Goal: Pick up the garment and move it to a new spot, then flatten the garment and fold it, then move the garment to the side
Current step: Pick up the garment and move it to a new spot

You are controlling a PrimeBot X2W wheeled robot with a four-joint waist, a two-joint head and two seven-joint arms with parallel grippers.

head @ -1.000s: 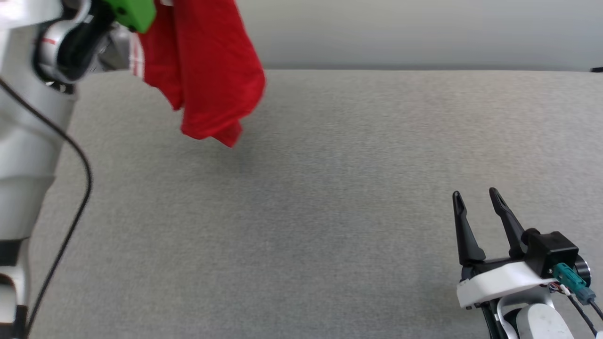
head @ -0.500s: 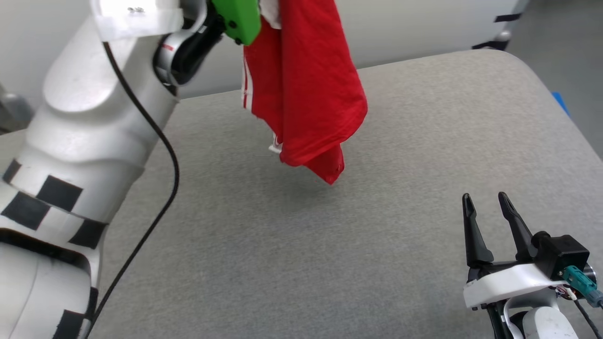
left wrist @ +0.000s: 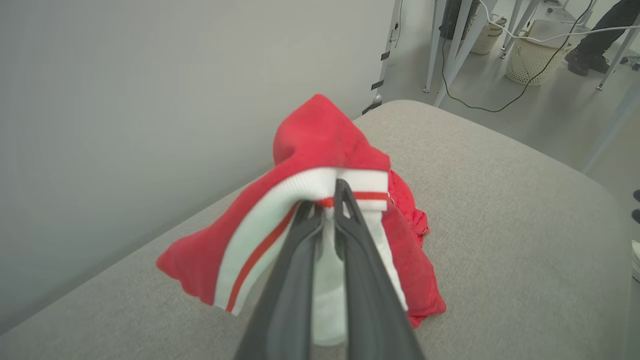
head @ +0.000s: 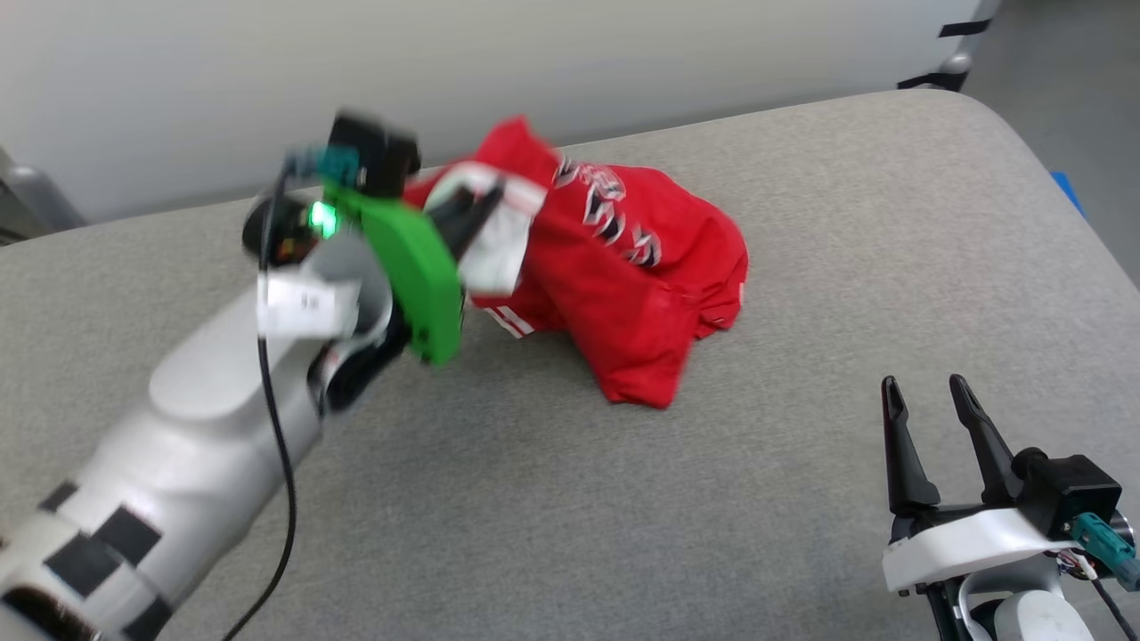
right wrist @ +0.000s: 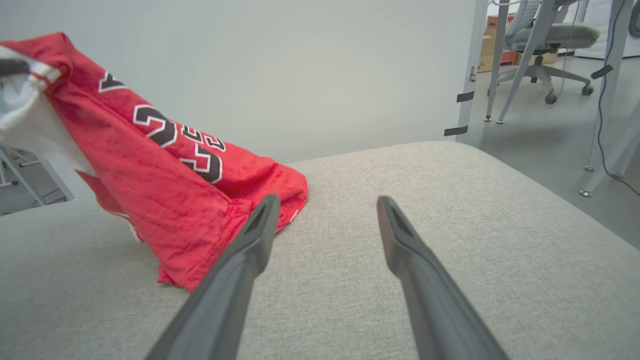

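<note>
The red garment (head: pixel 623 267) lies crumpled on the grey padded table (head: pixel 570 499), black lettering facing up, its lower end resting on the surface. My left gripper (head: pixel 476 214) is shut on its white striped sleeve, holding that end raised off the table. In the left wrist view the gripper (left wrist: pixel 325 202) pinches the white-and-red trim of the garment (left wrist: pixel 320 145). My right gripper (head: pixel 926 392) stands open at the lower right, apart from the cloth. Through the right wrist camera the garment (right wrist: pixel 165 185) slopes down left of the open gripper (right wrist: pixel 325 205).
The table's rounded far right corner (head: pixel 980 116) drops to the floor. A pale wall (head: pixel 445 71) runs behind the table. Desk legs (left wrist: pixel 450 45), baskets (left wrist: pixel 530 55) and an office chair (right wrist: pixel 545 35) stand beyond the table edge.
My left arm has dropped from high above the table, and the hanging garment has come down onto the surface. The head camera has tilted and turned. The right gripper has moved sideways at the same height.
</note>
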